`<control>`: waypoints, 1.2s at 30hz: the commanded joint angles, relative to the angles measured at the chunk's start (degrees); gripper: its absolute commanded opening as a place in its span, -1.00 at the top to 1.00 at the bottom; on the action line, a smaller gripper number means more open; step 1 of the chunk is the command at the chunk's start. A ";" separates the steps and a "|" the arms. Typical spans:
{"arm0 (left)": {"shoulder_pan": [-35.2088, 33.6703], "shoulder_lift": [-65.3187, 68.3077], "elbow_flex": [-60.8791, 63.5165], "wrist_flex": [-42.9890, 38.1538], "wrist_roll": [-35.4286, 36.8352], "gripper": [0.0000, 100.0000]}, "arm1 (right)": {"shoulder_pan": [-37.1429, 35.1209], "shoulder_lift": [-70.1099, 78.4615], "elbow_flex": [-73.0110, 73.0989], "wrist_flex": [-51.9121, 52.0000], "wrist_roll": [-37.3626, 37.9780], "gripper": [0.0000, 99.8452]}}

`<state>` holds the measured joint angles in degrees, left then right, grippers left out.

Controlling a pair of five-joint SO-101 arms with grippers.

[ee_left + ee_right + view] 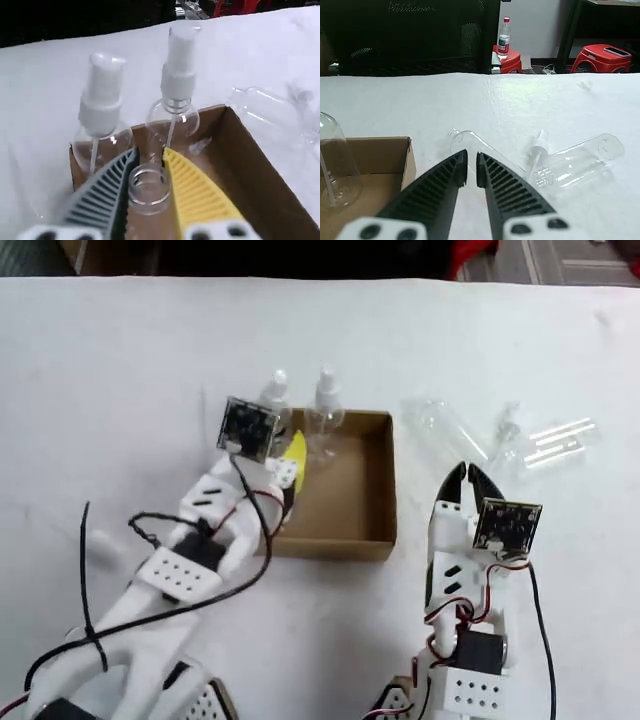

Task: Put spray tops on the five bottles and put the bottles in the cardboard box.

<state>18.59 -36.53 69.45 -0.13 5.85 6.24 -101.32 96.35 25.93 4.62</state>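
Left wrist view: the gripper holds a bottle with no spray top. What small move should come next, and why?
Probably the right gripper should reach for the loose spray top on the table: the bottle in the left gripper has an open neck.

Cardboard box (pixel 345 502): far-left corner is blocked by one capped bottle (pixel 102 115) and another capped bottle (pixel 177 85), upright side by side. Left end effector (pixel 150 154) clamps an uncapped bottle (pixel 149 189) just in front of them, by the left wall. Box's right half and near side give room to pass. Right end effector (pixel 471 157), fingers barely apart, sits right of the box. A loose bottle (pixel 492 150) lies dead ahead of it, with a second loose bottle (pixel 580 161) and a spray top (pixel 540 142) beside. Tabletop (pixel 120 350) left of the box is passable.
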 commanded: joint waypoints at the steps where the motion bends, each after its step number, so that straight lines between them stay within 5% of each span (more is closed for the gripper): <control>1: 1.36 -5.85 0.62 -1.76 -2.20 0.96 | 0.22 -0.04 0.62 -0.13 2.99 0.96; 16: 1.19 -7.34 5.01 -0.79 -1.32 0.86 | -1.45 -0.04 0.62 0.04 3.87 0.96; 20: 0.66 -7.34 2.81 8.26 6.77 0.75 | -1.45 -0.04 0.62 0.04 3.87 0.96; 26: 0.75 -7.34 -4.84 22.77 7.91 0.73 | -1.45 -0.04 0.62 0.04 3.87 0.96; 36: 0.66 -8.04 -6.07 26.55 7.91 0.73 | -1.45 -0.04 0.62 0.04 3.87 0.96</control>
<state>18.95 -42.86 65.58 25.54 12.97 5.01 -101.32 96.35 25.93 7.78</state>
